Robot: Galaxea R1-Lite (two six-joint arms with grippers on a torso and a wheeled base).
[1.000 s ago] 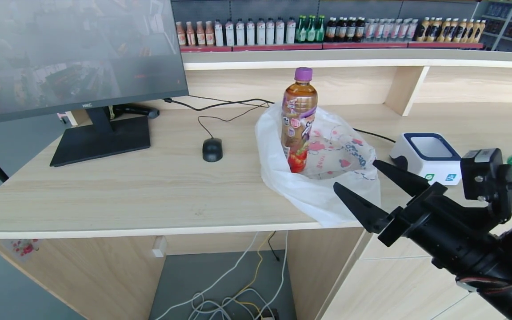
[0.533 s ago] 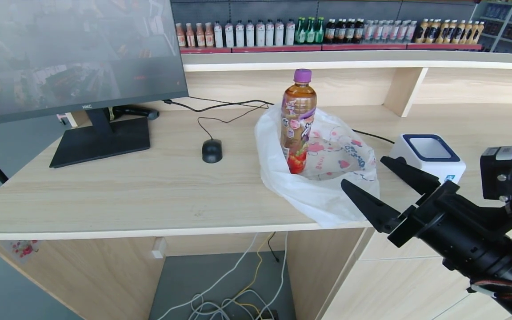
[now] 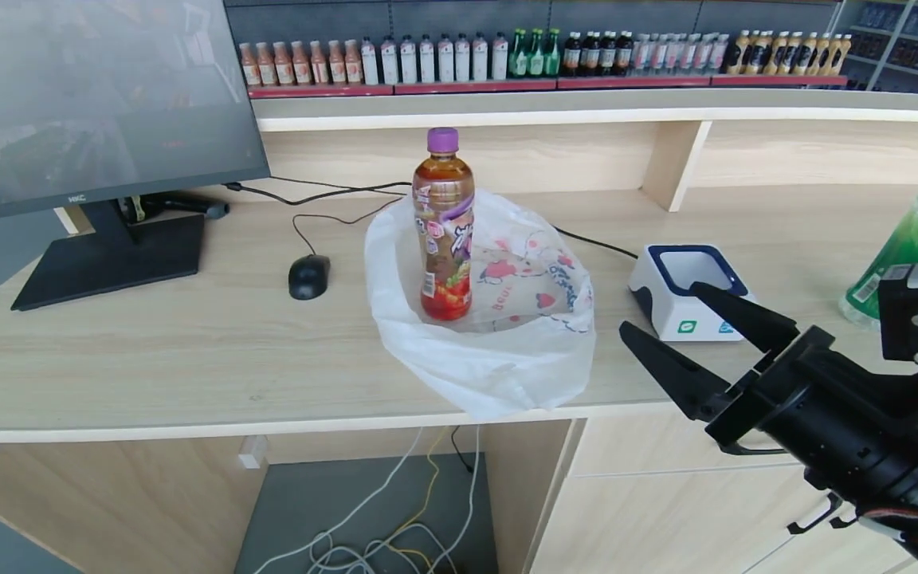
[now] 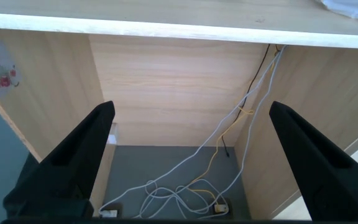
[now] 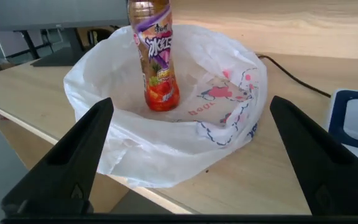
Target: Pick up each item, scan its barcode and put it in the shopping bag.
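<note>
- Head view: we count one tea bottle [image 3: 444,227] with a purple cap. It stands upright inside the one shopping bag [image 3: 491,351], which lies open on the counter [image 3: 148,351]. The bag's front fold hangs just over the counter's near edge.
- One scanner [image 3: 686,291] sits just beside the bag, on its right. Its near corner is hidden behind the right gripper [image 3: 658,307]. The gripper's two fingers are spread wide with nothing between them, and it is held off the counter's near edge.
- A second bottle, the green bottle [image 3: 909,243], stands well right of the scanner. Its top is cut by the picture's edge, and its lower part is partly hidden behind the arm's wrist camera.
- There is bare counter between the mouse [image 3: 308,276] and the bag, and more in front of the monitor [image 3: 92,96]. We count one of each.
- The shelf bottles [image 3: 539,54] far behind are too small for us to count.
- Left wrist view: the left gripper [image 4: 191,112] is spread wide and empty. It sits below the counter's edge, facing an open recess with loose cables [image 4: 191,186]. The cables are too tangled for us to count.
- Right wrist view: the wide fingers frame the bag and the tea bottle. The bottle's cap is cut off by the frame, and so is part of the scanner.
</note>
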